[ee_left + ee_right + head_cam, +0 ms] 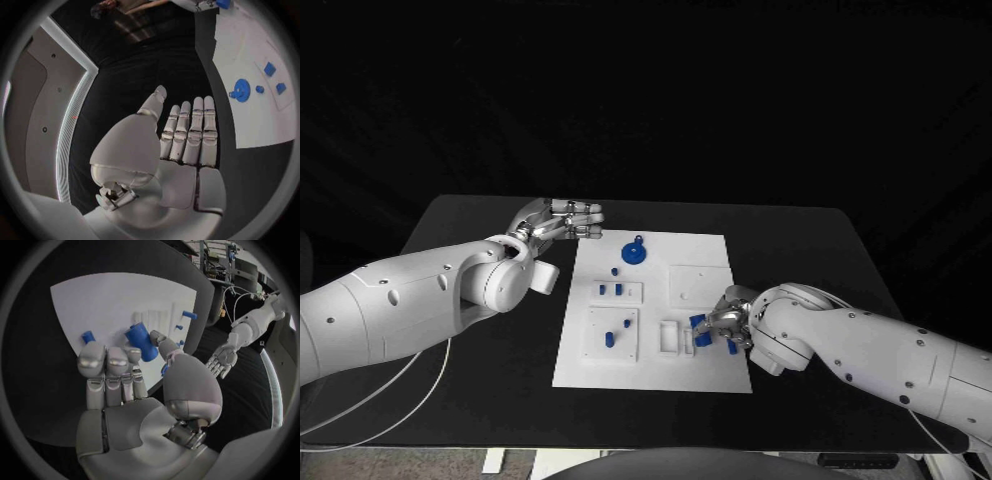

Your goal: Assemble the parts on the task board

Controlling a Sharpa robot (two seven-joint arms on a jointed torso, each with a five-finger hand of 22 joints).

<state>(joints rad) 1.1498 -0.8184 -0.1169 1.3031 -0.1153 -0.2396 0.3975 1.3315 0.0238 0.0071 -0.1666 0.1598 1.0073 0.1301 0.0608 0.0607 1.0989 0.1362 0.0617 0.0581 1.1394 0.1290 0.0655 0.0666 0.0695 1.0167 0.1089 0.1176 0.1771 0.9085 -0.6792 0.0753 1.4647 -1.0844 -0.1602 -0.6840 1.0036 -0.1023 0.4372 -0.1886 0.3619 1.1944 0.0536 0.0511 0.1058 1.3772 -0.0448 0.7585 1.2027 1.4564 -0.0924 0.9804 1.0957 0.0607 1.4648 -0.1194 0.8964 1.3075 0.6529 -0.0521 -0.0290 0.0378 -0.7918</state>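
While the left hand (568, 220) hovers over bare black table (776, 225) just off the task board's (704, 250) far left corner, fingers straight, side by side and holding nothing, the right hand (727, 322) sits over the board's near right part. Its fingers curl around a blue part (142, 341), pinched between thumb and fingertips. Another blue piece (87, 336) lies just beside those fingers. Farther along the board are a blue gear (635, 252), two small upright pegs (610, 290) and an oblong blue piece (610, 341), all well apart from either hand.
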